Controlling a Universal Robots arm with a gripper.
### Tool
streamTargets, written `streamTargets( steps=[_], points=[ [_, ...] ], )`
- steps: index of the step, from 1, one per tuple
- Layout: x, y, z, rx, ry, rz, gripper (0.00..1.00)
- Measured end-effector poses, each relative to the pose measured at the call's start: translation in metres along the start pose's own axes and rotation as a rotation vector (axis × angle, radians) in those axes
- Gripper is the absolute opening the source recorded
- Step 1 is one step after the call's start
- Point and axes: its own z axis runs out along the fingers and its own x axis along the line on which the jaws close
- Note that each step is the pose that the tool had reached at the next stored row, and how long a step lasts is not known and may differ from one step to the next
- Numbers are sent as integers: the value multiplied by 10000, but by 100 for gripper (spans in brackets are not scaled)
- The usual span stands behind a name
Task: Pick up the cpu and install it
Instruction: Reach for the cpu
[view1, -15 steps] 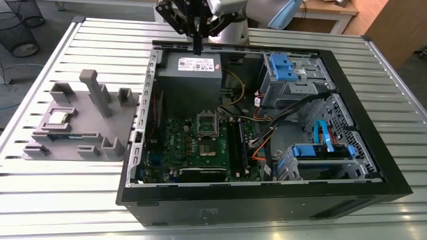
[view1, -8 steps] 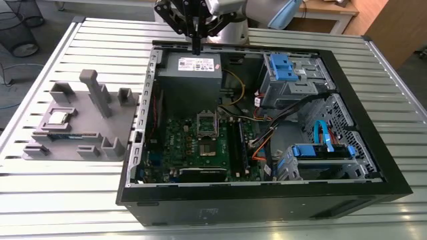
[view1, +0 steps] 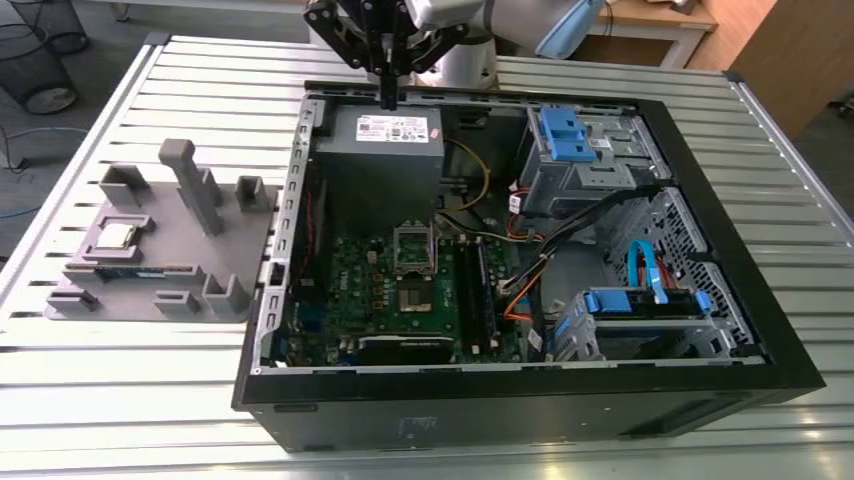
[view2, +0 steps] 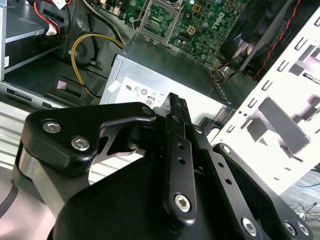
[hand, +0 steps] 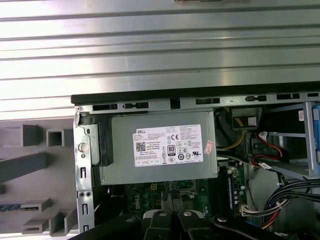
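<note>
Cpu rests on the grey holder, well apart from closed, empty fingers above the power supply.

We see bright, even light; glare whitens the slatted table, while shadow dims the computer case inside.

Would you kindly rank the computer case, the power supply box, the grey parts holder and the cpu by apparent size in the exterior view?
1. computer case
2. grey parts holder
3. power supply box
4. cpu, by far the smallest
</note>
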Motion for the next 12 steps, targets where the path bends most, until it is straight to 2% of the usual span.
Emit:
streamTargets(
  steps=[7,12],
  points=[
    [14,-1,0,0,0,2,11],
    [48,-4,-1,0,0,1,11]
  ],
)
